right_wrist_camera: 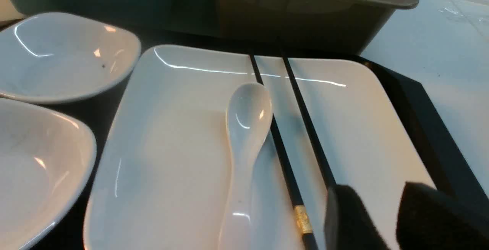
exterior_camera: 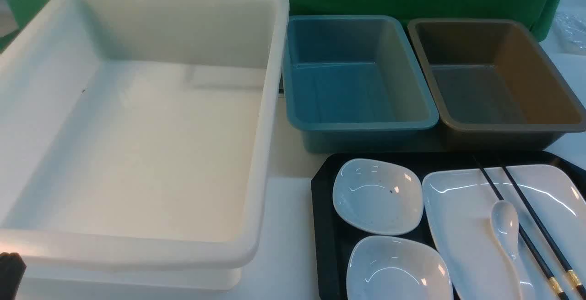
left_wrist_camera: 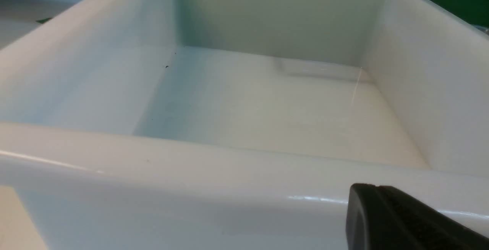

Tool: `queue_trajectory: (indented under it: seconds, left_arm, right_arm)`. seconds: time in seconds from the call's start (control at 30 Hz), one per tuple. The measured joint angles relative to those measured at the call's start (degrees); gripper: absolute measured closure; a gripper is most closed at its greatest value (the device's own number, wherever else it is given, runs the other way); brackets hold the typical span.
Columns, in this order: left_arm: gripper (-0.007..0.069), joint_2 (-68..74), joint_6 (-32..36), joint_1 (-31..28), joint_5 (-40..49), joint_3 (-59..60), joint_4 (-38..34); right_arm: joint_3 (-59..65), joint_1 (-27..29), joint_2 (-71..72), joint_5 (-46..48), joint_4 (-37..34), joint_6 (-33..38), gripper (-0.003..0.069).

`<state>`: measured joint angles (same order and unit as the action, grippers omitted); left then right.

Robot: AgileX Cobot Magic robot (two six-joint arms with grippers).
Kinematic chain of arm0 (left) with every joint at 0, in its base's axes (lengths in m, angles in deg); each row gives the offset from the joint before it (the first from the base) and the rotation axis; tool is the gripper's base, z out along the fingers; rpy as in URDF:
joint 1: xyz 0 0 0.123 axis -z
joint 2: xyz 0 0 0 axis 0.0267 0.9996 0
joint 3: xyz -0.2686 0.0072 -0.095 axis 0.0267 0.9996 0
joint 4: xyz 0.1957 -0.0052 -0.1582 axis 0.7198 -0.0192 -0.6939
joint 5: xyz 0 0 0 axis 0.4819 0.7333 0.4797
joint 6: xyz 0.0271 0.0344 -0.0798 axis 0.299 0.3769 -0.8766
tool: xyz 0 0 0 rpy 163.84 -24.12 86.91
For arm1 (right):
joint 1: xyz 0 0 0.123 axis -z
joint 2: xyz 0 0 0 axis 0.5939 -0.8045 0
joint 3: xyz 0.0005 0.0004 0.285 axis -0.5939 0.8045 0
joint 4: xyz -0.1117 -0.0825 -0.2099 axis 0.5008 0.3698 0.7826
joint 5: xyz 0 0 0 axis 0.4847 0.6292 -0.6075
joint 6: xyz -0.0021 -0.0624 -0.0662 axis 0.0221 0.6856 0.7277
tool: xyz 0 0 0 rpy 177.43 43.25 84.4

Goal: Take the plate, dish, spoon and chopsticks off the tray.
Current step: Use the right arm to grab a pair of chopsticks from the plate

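Chopsticks [exterior_camera: 529, 245], plate [exterior_camera: 462, 217] and tray [exterior_camera: 322, 226] run past the front view's edge.

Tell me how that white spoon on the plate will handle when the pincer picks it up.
The spoon looks glossy with bright glare, so probably slippery. It seems ceramic: likely stiff, and could chip against the plate. Its bowl lies right beside the chopsticks, so a grasp may nudge them.

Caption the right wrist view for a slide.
Open right claw hovers over chopsticks and spoon lying on the plate.
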<state>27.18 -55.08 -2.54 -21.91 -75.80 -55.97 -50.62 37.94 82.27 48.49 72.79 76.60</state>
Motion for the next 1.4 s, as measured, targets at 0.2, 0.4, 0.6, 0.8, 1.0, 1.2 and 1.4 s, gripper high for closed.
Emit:
queue_trajectory:
  seconds: [0.2, 0.4, 0.6, 0.8, 1.0, 1.2, 1.4]
  left_arm:
    - [0.0620, 0.00, 0.00, 0.00, 0.00, 0.00, 0.00]
    - [0.0620, 0.00, 0.00, 0.00, 0.00, 0.00, 0.00]
    - [0.0620, 0.00, 0.00, 0.00, 0.00, 0.00, 0.00]
    - [0.0620, 0.00, 1.21, 0.00, -0.87, 0.00, 2.30]
    - [0.0620, 0.00, -0.62, 0.00, -9.51, 0.00, -9.63]
    - [0.0620, 0.00, -4.80, 0.00, -19.19, 0.00, -14.35]
    - [0.0620, 0.00, -21.29, 0.00, -34.99, 0.00, -13.77]
  right_arm:
    - [0.00, 0.00, 0.00, 0.00, 0.00, 0.06, 0.0414]
    - [0.00, 0.00, 0.00, 0.00, 0.00, 0.06, 0.0414]
    - [0.00, 0.00, 0.00, 0.00, 0.00, 0.06, 0.0414]
    - [0.00, 0.00, 0.00, 0.00, 0.00, 0.06, 0.0414]
    - [0.00, 0.00, 0.00, 0.00, 0.00, 0.01, 0.0414]
    - [0.00, 0.00, 0.00, -0.06, 0.00, 0.01, 0.0414]
    - [0.00, 0.00, 0.00, -2.89, -0.91, -0.49, 0.0414]
